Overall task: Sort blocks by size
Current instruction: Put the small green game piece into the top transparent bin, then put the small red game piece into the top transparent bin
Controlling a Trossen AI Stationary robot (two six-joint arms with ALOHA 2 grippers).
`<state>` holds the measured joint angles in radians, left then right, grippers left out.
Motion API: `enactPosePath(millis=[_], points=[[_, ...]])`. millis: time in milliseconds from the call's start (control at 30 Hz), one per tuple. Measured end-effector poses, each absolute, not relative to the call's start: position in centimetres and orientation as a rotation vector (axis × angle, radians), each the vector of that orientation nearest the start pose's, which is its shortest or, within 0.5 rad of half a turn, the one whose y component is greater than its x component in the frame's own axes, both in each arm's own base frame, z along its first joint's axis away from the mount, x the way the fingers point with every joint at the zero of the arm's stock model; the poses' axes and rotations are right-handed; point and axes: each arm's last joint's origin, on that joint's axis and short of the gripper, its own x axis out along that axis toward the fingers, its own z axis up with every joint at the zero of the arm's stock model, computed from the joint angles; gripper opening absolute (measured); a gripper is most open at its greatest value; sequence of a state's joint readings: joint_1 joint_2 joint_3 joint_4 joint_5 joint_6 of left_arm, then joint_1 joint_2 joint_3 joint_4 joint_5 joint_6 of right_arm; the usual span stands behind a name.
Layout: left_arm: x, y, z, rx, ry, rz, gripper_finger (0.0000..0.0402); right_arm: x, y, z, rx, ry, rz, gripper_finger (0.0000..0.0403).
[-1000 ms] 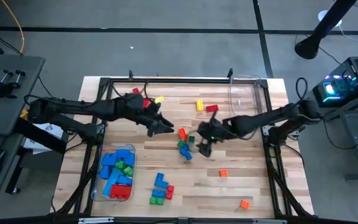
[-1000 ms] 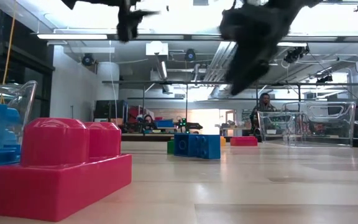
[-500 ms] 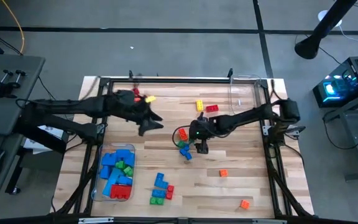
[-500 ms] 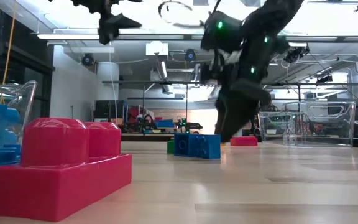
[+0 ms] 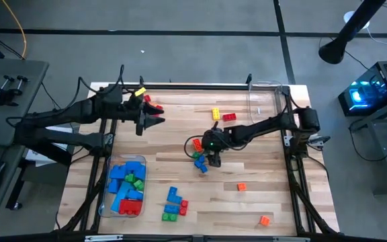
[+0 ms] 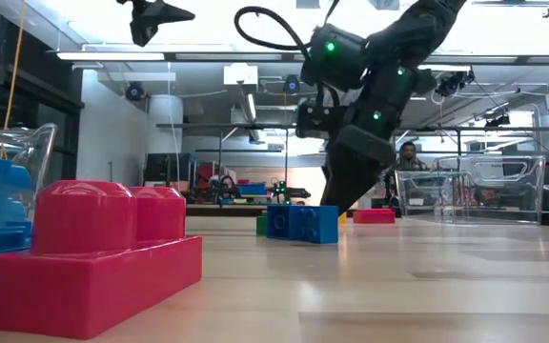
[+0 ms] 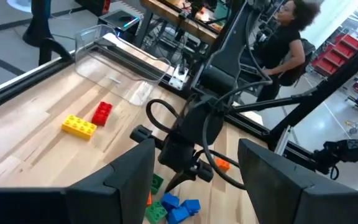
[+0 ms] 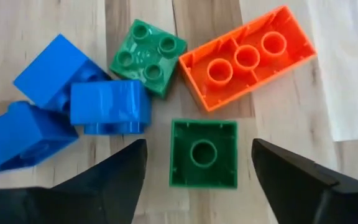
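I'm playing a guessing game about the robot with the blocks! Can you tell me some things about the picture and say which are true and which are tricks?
1. The right gripper is down over a little pile of blocks in the middle of the table. True.
2. An upside-down green block lies between its open fingers. True.
3. The left gripper is holding a red block. False: it is open and holds nothing, up near the table's back left.
4. The clear tub at the front left is empty. False: blue, green and red blocks are in it.
5. The orange block lies upside down. True.
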<state>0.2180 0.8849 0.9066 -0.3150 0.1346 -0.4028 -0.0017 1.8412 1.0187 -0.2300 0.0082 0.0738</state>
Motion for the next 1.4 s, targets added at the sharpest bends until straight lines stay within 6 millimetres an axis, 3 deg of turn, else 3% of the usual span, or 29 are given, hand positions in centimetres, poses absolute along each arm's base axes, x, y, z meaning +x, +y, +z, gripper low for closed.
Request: enactPosePath(millis=[167, 300, 367, 500, 633, 800, 933, 1033, 1233, 1400], points=[[18.7, 3.7, 34.5, -0.446, 0.264, 0.137, 0.0216, 35.2, 0.0, 12.7, 0.066, 1.063, -0.052, 0.0232], [18.8, 3.8, 34.7, -0.436, 0.247, 0.134, 0.0216, 35.0, -0.1, 12.6, 0.110, 1.083, -0.098, 0.0166], [18.8, 3.8, 34.7, -0.432, 0.243, 0.139, 0.0216, 34.8, -0.3, 13.1, 0.125, 1.090, -0.121, 0.0132], [18.8, 3.9, 34.9, -0.419, 0.223, 0.155, 0.0216, 34.3, -1.5, 16.5, 0.099, 1.058, -0.199, 0.0133], [18.8, 4.3, 35.2, -0.415, 0.181, 0.168, 0.0216, 31.0, -3.9, 20.6, 0.041, 1.064, -0.368, 0.0133], [18.7, 4.7, 35.4, -0.416, 0.160, 0.186, 0.0216, 23.6, -7.3, 24.9, 0.098, 1.041, -0.770, 0.0133], [18.8, 4.9, 35.3, -0.427, 0.161, 0.194, 0.0216, 17.2, -9.4, 25.4, 0.371, 0.956, -1.107, 0.0138], [18.9, 4.9, 35.3, -0.429, 0.163, 0.195, 0.0216, 13.9, -10.4, 24.1, 0.604, 0.878, -1.292, 0.0147], [19.3, 5.0, 35.0, -0.454, 0.177, 0.198, 0.0216, 12.2, -11.8, 22.2, 0.811, 0.847, -1.281, 0.0193], [19.5, 5.0, 34.8, -0.458, 0.186, 0.193, 0.0216, 12.4, -12.7, 24.2, 0.770, 0.795, -1.247, 0.0245]])
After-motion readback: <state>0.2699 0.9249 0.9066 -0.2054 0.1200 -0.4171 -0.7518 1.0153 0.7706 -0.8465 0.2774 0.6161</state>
